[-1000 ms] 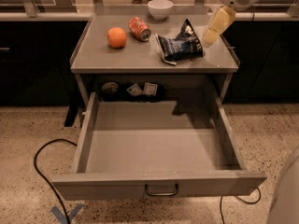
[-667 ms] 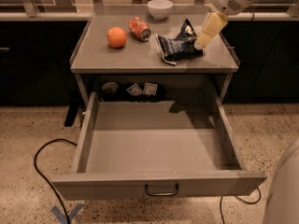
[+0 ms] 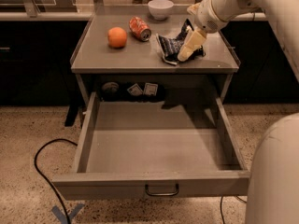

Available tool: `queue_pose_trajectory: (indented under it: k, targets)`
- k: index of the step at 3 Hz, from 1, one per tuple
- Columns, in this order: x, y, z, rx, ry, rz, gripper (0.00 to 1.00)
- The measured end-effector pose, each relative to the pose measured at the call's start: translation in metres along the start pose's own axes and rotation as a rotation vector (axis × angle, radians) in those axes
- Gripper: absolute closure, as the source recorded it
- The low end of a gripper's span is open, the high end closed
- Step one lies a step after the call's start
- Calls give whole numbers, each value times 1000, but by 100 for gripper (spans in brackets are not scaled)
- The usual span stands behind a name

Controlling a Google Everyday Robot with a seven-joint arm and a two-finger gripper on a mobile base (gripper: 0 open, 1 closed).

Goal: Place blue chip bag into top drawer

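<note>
My gripper (image 3: 189,45), in smooth cream plastic with a matt look, hangs over the right of the worktop (image 3: 135,55), at the blue chip bag (image 3: 169,48), whose crumpled foil glints along its creases. The worktop and the top drawer (image 3: 149,148) are plain matt grey metal; the drawer's handle (image 3: 161,190) is dark metal. The orange (image 3: 117,37) looks matt, the red soda can (image 3: 140,28) glossy, the white bowl (image 3: 160,8) smooth. The floor (image 3: 28,125) is speckled, stone-like.
</note>
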State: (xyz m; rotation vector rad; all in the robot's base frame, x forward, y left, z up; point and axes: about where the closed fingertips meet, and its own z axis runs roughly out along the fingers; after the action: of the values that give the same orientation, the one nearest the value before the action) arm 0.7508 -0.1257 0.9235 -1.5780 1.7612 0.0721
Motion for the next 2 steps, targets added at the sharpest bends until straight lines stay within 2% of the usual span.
queue_pose_trajectory:
  k: [2]
  targets:
    - [17,12,62,-93,-18,38,0]
